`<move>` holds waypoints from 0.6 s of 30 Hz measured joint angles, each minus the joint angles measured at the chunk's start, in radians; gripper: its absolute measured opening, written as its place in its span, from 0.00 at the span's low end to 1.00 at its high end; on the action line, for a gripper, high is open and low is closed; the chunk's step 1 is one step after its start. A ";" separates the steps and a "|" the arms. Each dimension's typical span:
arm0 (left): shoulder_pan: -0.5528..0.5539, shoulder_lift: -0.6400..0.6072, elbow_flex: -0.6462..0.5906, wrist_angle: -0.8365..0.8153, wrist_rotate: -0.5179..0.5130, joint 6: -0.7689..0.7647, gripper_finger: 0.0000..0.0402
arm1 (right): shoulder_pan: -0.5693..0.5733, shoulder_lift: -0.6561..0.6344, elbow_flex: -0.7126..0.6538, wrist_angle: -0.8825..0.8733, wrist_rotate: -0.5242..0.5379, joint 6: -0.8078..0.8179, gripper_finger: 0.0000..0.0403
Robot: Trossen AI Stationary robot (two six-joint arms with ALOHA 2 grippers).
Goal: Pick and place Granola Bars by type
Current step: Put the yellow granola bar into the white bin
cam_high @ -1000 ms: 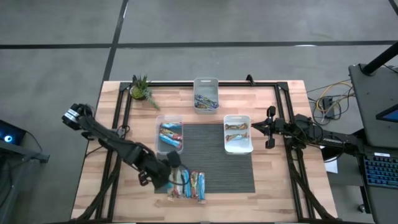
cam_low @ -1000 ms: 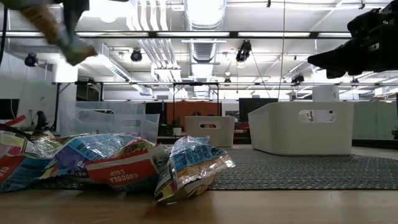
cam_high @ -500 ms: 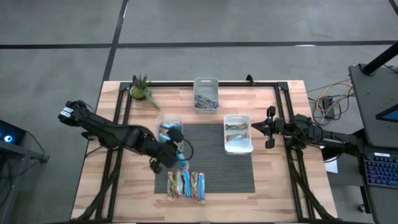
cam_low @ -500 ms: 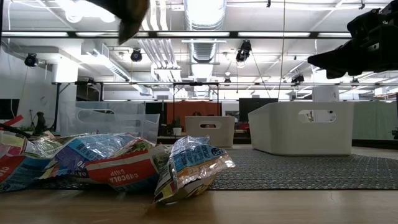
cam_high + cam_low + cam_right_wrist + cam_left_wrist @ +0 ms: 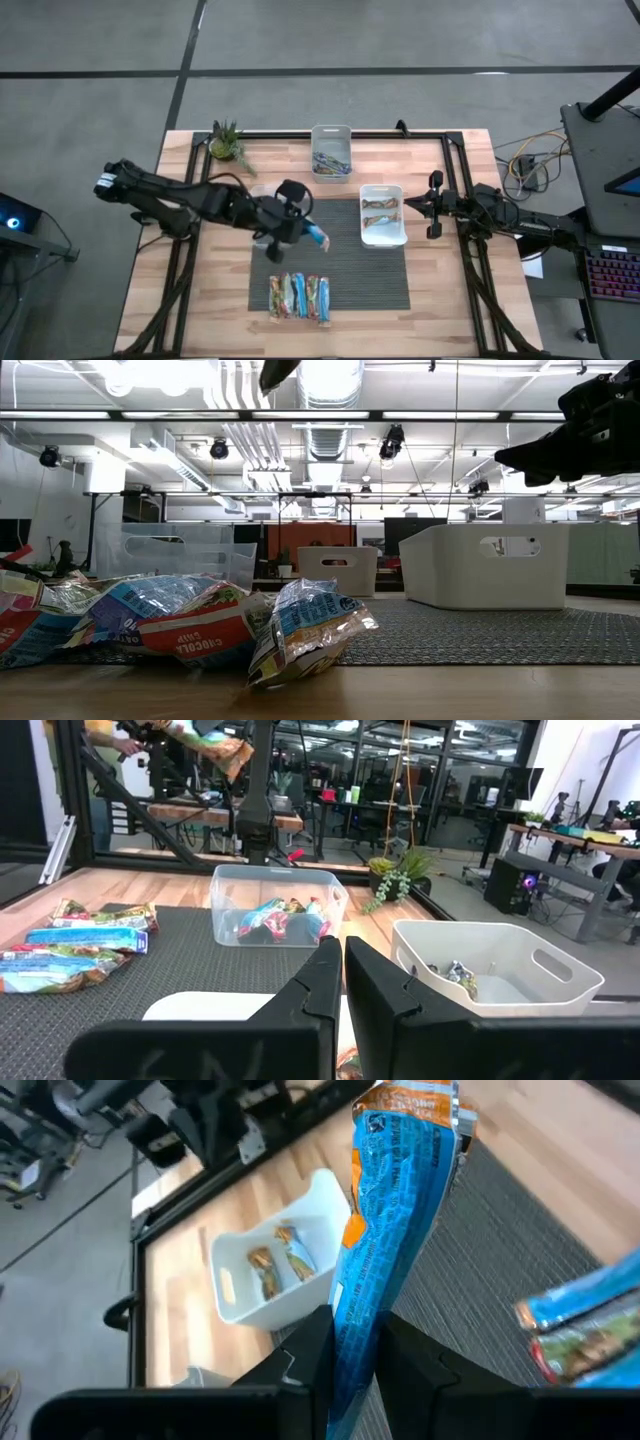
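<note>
A blue granola bar [image 5: 395, 1210] with an orange end is in my left gripper [image 5: 352, 1352], which is shut on it. In the high view that gripper [image 5: 303, 226] hangs over the dark mat [image 5: 345, 265], beside the clear bin [image 5: 262, 240], and the bar [image 5: 318, 238] juts from it. Several more granola bars [image 5: 300, 297] lie side by side on the mat's near part. My right gripper [image 5: 432, 206] waits shut at the table's right side, near the white bin [image 5: 382, 232]. My left gripper pinches the blue bar by one end [image 5: 348, 1342] between its two fingers. The bar runs on along the fingers and sticks out past their tips. It is lifted clear, above the mat, slanting toward the table's right and near side.
A third bin [image 5: 331, 152] with bars stands at the far edge, and a small plant [image 5: 228, 143] at the far left. The white bin [image 5: 268, 1270] holds a couple of brownish bars. The clear bin [image 5: 275, 905] holds blue and red ones. A black frame rail [image 5: 330, 134] runs round the table.
My left gripper has risen from the row of bars at the mat's near part and gone toward the far edge and a little right, rolling as it went. The blue bar has come up with it, lifted clear of the others.
</note>
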 joint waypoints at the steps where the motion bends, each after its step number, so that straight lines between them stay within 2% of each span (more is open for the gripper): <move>1: 0.007 0.000 0.000 0.013 0.020 0.001 0.13 | 0.000 0.000 0.000 0.000 0.000 -0.001 0.02; 7: 0.043 0.011 0.000 0.099 0.172 0.000 0.13 | 0.000 0.000 0.000 0.000 0.000 -0.001 0.02; 13: 0.104 0.048 0.000 0.167 0.186 0.000 0.13 | 0.000 0.000 0.000 0.000 0.000 0.000 0.02; 18: 0.152 0.096 0.000 0.296 0.203 -0.065 0.13 | 0.000 0.000 0.000 0.000 0.000 0.003 0.02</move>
